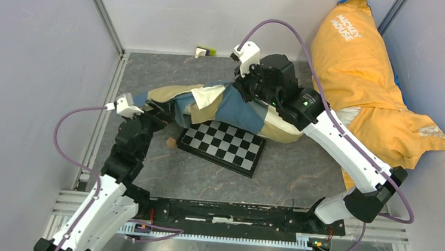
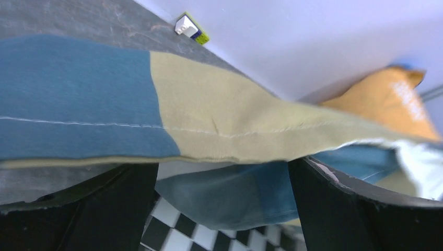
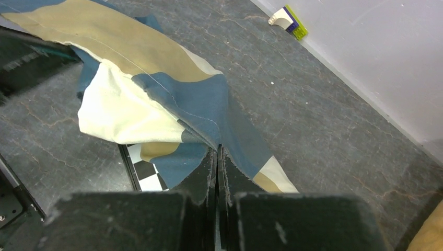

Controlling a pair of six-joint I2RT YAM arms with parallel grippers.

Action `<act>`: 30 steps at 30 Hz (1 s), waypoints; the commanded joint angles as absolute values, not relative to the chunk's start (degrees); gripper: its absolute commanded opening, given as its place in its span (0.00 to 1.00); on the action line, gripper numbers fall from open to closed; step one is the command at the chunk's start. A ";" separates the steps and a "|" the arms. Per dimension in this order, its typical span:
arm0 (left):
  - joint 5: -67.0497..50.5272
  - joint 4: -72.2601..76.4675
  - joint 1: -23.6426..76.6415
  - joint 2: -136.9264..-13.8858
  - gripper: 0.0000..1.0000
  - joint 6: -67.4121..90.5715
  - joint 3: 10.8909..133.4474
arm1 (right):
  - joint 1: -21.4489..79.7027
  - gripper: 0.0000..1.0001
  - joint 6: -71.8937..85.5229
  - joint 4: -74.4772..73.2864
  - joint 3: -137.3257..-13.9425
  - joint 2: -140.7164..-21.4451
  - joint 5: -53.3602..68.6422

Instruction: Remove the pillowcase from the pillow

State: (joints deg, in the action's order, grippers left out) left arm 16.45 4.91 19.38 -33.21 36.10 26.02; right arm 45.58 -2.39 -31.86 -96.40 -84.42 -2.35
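Blue-and-tan checked cloth, the pillowcase [image 1: 233,105], is strung between both arms over the far edge of the checkerboard [image 1: 223,145], limp and flat, so we judge it held out to pull clear. Only the right wrist view shows the right gripper [image 3: 217,157] pinched tight on a blue fold; the left wrist view shows the left gripper [image 2: 219,175] spread wide, with cloth across its jaws ungripped. We cannot locate the pillow with certainty.

Left arm [image 1: 123,153]: stretched forward; left pincer [image 2: 222,178] held wide apart.
Right arm [image 1: 339,140]: angled inward; right pincer [image 3: 217,157] pressed together on pillowcase [image 3: 172,99].
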 commanded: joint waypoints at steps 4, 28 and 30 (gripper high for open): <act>25.33 -25.11 19.41 -31.51 1.00 70.84 38.25 | 44.78 0.00 -3.25 -29.49 -95.41 -82.23 -1.95; 30.57 -26.08 19.42 -35.34 0.72 90.37 35.39 | 44.21 0.00 -2.46 -24.96 -86.61 -78.05 2.60; 34.09 -16.56 19.30 -38.04 0.32 85.93 32.22 | 44.20 0.00 -2.31 -24.96 -86.31 -77.91 2.55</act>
